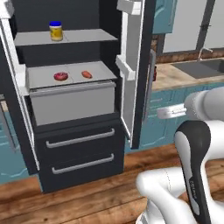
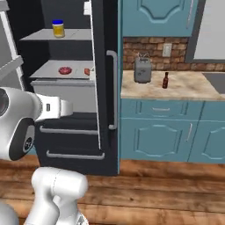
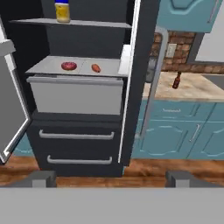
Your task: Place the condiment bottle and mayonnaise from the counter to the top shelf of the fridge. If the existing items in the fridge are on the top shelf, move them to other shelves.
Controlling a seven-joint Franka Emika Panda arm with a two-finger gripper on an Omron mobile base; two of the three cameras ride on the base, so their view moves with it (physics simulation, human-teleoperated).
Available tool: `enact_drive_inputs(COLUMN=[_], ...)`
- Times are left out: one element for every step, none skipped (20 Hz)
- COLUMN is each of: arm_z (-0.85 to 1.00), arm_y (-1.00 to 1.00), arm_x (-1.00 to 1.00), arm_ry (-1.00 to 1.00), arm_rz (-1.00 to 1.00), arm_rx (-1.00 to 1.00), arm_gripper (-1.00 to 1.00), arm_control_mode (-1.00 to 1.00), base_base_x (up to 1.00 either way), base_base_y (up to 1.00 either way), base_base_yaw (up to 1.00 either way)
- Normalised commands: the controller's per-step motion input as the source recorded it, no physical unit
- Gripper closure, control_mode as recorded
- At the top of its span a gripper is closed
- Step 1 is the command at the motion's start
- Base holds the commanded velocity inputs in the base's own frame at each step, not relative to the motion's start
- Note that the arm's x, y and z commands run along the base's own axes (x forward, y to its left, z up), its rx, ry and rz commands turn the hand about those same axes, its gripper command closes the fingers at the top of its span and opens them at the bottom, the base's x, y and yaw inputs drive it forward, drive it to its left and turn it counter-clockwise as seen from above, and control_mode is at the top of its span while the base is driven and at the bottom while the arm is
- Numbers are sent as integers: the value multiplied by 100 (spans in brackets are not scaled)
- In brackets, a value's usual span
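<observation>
Beige marbled counter (image 2: 184, 90): slim dark red-capped bottle (image 2: 165, 80) beside silver toaster (image 2: 143, 69); black fridge door (image 2: 103, 83) between; gripper (image 3: 111, 177) spread, empty.

Your kitchen backdrop: teal, brick and wood.
You see teal cabinets (image 2: 167, 136) under a brick wall (image 2: 154, 50), a toaster (image 2: 143, 69) and wall outlet (image 2: 167, 49), a sink (image 1: 205, 68), and plank wood floor (image 2: 167, 193).

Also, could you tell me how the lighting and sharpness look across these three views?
Left base view: flat, even light, soft blur, no glare on the mayonnaise. Right base view: the condiment bottle is small but legible. Hand view: the fridge interior is dim.
</observation>
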Motion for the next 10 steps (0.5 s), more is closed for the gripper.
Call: enact_drive_inputs(arm_z=[0, 0, 0, 0, 0, 0, 0, 0, 0, 0], arm_y=[0, 0, 0, 0, 0, 0, 0, 0, 0, 0], arm_x=[0, 0, 0, 0, 0, 0, 0, 0, 0, 0], arm_ry=[0, 0, 0, 0, 0, 0, 0, 0, 0, 0], arm_rz=[0, 0, 0, 0, 0, 0, 0, 0, 0, 0], arm_rx=[0, 0, 0, 0, 0, 0, 0, 0, 0, 0], arm_gripper=[-100, -100, -100, -100, -100, -100, -100, -100, -100, -100], arm_control_mode=[100, 100, 100, 100, 100, 100, 100, 100, 100, 100], base_base_x=[-8, 0, 31, 54, 68, 79, 94, 100, 100, 100], base_base_y=[-100, -100, -100, -100, -100, -100, -100, -100, -100, -100], base_base_yaw=[-44, -41, -29, -24, -23, -19, -14, -11, -5, 0])
